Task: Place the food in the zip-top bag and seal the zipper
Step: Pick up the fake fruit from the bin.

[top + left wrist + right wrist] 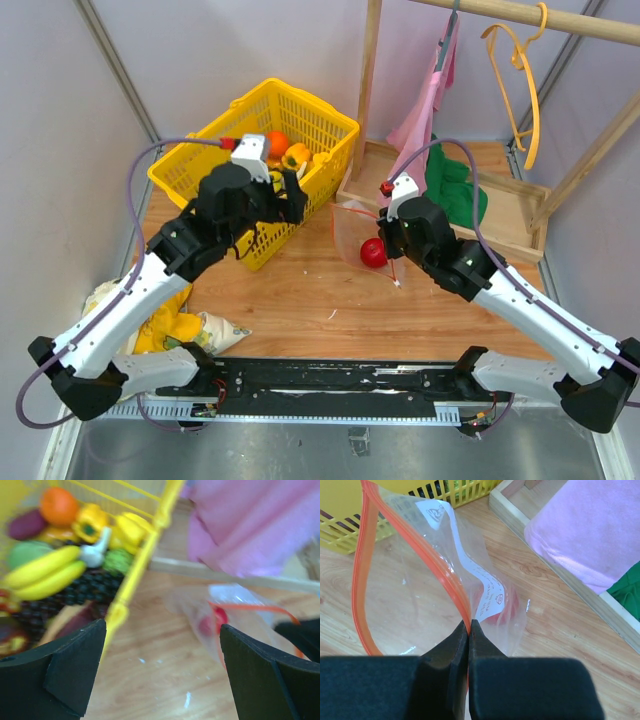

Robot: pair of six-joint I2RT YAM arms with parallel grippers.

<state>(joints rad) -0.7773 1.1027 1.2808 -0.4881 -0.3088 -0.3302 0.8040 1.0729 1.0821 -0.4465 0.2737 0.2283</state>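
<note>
Above the light wooden tabletop (300, 290), between the yellow plastic mesh basket (330, 140) and the shallow wooden tray (500, 215), hung the crinkly clear plastic zip-top bag (415, 605), mouth gaping. One red toy apple (373, 252) was already inside. The rest of the food was in the basket: yellow toy bananas (42, 575), round orange (59, 505), yellow-orange pepper (90, 522), dark purple grapes (85, 592). The right gripper (469, 632) was closed tight, pinching the thin red zipper strip (362, 580) at the mouth edge, just beside the white label (487, 587). The left gripper (162, 645) was spread wide and held nothing, hovering by the basket's near corner with the bag off to its right. The bag film looked thin, limp and slick, and likely to collapse or slide if gripped mid-panel, so the strip was judged the firmest place to hold. The toy pieces looked light, hard and smooth. The round ones could squirt out of a pinch, so they were best taken across the middle. The bananas offered the easiest grip, across their narrow width. The view into the basket was blurred, but most of the pieces were still identifiable.
</note>
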